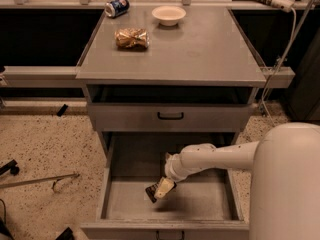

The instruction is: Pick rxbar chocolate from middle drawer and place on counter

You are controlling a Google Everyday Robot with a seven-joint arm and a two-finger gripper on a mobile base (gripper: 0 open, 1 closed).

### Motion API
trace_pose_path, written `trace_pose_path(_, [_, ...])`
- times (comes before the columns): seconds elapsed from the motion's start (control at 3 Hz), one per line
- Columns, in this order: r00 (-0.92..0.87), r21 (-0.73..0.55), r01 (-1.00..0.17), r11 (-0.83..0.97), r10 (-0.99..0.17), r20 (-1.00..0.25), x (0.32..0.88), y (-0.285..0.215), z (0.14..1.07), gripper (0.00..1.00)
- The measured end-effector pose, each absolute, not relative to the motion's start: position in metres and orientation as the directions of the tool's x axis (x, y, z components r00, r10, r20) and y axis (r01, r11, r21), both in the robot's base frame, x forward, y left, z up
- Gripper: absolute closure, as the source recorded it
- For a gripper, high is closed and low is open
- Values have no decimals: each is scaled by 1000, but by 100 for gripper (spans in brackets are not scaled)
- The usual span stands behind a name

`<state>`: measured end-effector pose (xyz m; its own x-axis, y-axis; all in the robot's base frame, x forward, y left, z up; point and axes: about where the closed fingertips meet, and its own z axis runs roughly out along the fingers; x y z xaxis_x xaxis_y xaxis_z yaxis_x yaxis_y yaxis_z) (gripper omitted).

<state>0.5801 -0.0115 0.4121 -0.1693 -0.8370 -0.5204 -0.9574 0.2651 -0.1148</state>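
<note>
Grey middle drawer [129,205] stands open. Inside it, the gripper [160,191] pinches the black rxbar chocolate [151,193]. Up on the counter [205,51] lie a gold bag [132,38], a bowl [168,15] and a can [117,7].

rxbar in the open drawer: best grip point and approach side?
Probably pinch the rxbar chocolate across its narrow width near mid-length, coming from above: it is a small flat bar low inside the middle drawer, whose walls block side approaches. The gripper sits in the drawer, right against the bar.
</note>
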Motion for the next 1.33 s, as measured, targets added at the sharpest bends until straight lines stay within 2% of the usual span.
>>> trace_pose_path(0.33, [-168,-99,-963,251,-844,-509,560,-3,392,0])
trace_pose_path(1.33, [-226,-22,-962,272,-839,-496,554,-4,348,0])
